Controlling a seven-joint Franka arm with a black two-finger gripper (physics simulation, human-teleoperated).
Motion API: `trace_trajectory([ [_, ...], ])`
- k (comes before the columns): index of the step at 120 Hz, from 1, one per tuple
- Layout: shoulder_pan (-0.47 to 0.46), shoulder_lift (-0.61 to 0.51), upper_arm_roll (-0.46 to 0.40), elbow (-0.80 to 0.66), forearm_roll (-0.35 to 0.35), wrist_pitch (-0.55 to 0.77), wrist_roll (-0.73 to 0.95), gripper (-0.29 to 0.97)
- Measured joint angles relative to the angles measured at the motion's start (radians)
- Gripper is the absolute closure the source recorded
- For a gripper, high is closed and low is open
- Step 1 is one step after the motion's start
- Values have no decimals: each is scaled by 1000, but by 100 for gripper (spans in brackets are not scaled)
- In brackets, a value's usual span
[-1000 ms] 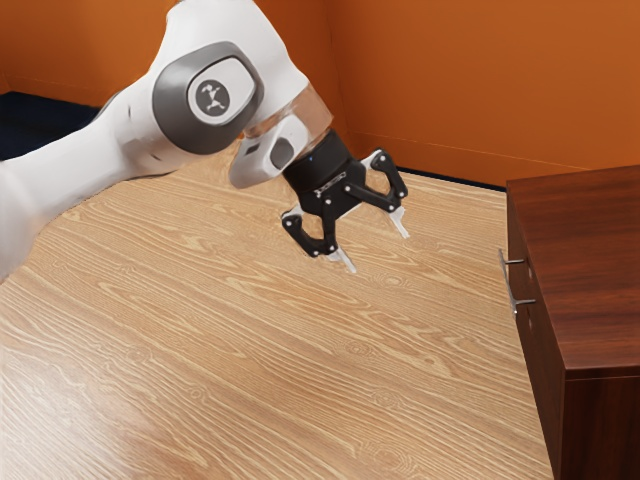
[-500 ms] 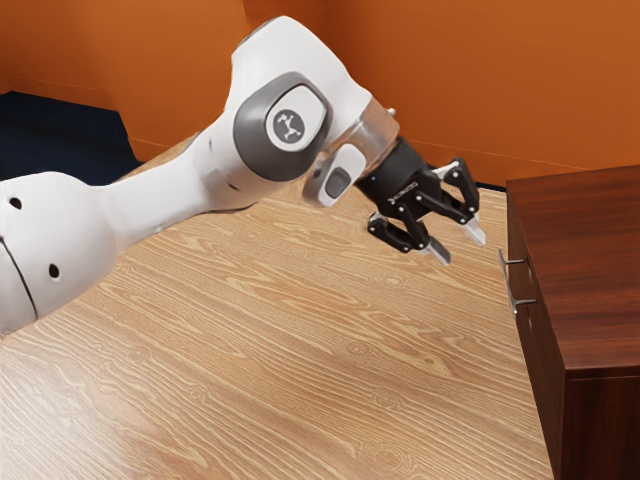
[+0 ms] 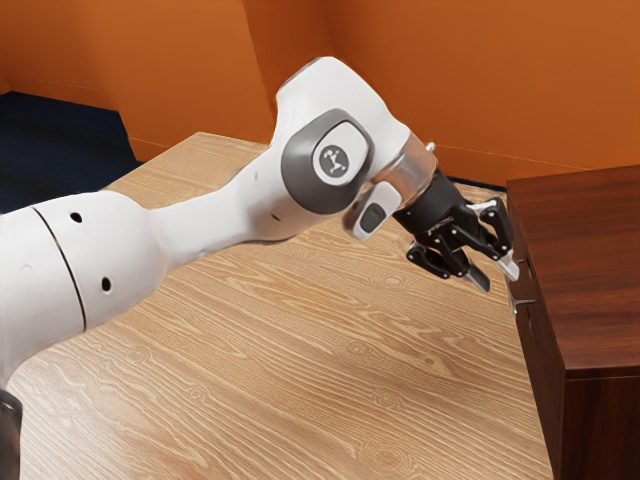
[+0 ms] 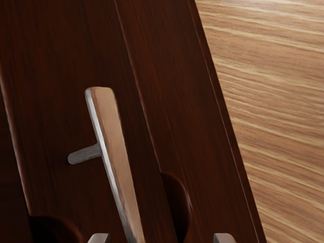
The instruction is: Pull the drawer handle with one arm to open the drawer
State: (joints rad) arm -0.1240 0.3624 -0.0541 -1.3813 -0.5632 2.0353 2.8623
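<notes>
**Gripper spread around the handle, drawer apparently not yet open**

The gripper (image 3: 496, 272) has its fingers apart. In the wrist view the handle (image 4: 112, 162) runs between them, with a gap on each side and nothing clamped. The handle is a slim metal bar held off the drawer (image 4: 61, 76) front by a short post. It sits on the face of the dark cabinet (image 3: 590, 250), at the exterior view's right end of the table (image 3: 300, 350). The bar looks stiff and smooth, so probably slippery. Gripping it squarely across mid-length should keep the pull straight. The drawer will likely slide with modest resistance.
</notes>
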Motion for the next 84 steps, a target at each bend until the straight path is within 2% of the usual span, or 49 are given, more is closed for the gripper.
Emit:
trace_trajectory([
  [34, -6, 15, 0, -22, -32, 27, 35, 58],
  [45, 2, -31, 2, -81, -35, 41, 35, 67],
  [58, 24, -89, 2, -167, -38, 56, 35, 63],
  [64, 29, -125, 3, -207, -36, 61, 35, 67],
  [84, 49, -238, 4, -336, -37, 72, 35, 69],
])
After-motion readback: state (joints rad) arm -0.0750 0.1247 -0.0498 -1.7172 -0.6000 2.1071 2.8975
